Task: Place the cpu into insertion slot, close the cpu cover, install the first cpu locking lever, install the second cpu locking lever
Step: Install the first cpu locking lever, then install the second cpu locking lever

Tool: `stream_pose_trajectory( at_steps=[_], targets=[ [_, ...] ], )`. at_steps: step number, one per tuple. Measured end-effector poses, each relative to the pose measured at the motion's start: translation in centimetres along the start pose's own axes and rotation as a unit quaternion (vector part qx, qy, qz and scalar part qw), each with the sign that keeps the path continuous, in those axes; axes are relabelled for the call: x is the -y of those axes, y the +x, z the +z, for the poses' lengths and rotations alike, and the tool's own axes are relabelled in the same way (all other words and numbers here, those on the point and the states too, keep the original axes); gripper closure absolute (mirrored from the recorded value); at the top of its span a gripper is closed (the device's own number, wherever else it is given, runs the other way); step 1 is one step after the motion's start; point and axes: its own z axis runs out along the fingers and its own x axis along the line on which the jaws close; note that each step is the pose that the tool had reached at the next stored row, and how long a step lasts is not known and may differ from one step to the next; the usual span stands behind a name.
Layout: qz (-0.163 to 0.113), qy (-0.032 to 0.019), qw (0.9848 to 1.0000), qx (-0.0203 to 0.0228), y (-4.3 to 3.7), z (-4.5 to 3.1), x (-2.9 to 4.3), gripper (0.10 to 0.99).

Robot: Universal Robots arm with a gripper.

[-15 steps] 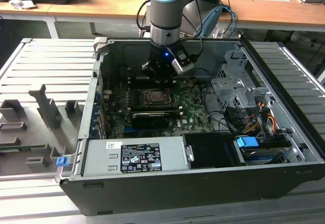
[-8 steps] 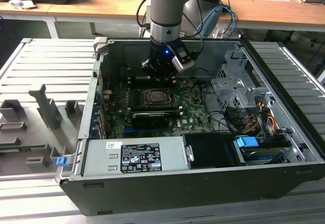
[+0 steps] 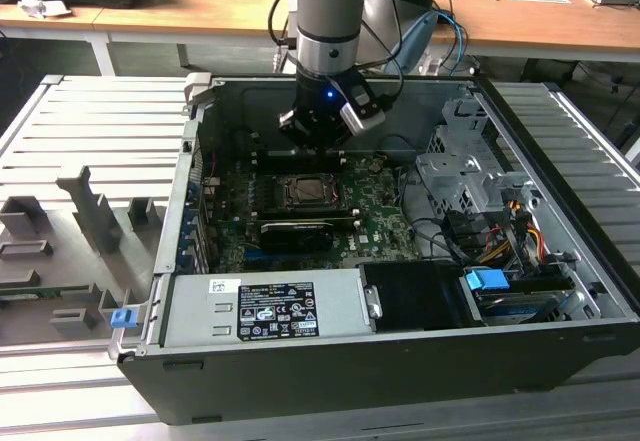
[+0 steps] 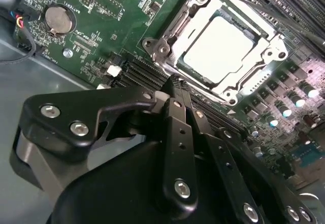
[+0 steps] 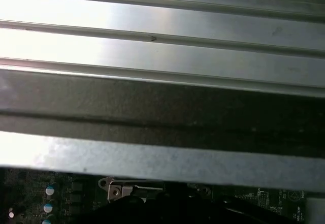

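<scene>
The cpu [image 4: 218,49] lies flat in the insertion slot [image 4: 157,49] on the green board, its pale silver top showing through the window of the cpu cover [image 4: 266,46]. The cover lies down over the chip. My gripper [image 4: 173,82] hangs just off one edge of the socket, fingers shut together with nothing between them. In the exterior view the gripper [image 3: 318,133] stands above the far side of the slot [image 3: 308,193], inside the open computer case. A thin metal rod [image 4: 284,16] runs along the socket's far edge.
The case walls [image 3: 190,191] enclose the board. Black memory slots sit in front of the socket, a drive cage [image 3: 462,176] and cable bundle at the exterior view's right, a power supply [image 3: 270,306] at the front. Grey fixtures [image 3: 90,211] stand on the ribbed table.
</scene>
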Motion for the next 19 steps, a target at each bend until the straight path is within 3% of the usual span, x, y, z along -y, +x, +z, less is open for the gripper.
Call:
stream_pose_trajectory(
  at_steps=[7, 11, 14, 15, 17, 19],
  targets=[
    [0.0, 0.0001, 1.0, 0.0, 0.02, -0.02, 0.23, 0.98],
    [0.0, 0.0, 1.0, 0.0, 0.1, -0.07, 1.14, 0.98],
    [0.0, 0.0001, 1.0, -0.0001, 0.12, -0.11, 1.35, 0.98],
    [0.0, 0.0001, 1.0, -0.0001, 0.12, -0.23, 1.34, 0.98],
    [0.0, 0.0, 1.0, 0.0, 0.08, -1.5, 1.28, 0.98],
    [0.0, -0.0001, 1.0, 0.0, 0.1, -1.52, 1.57, 0.98]
  ],
)
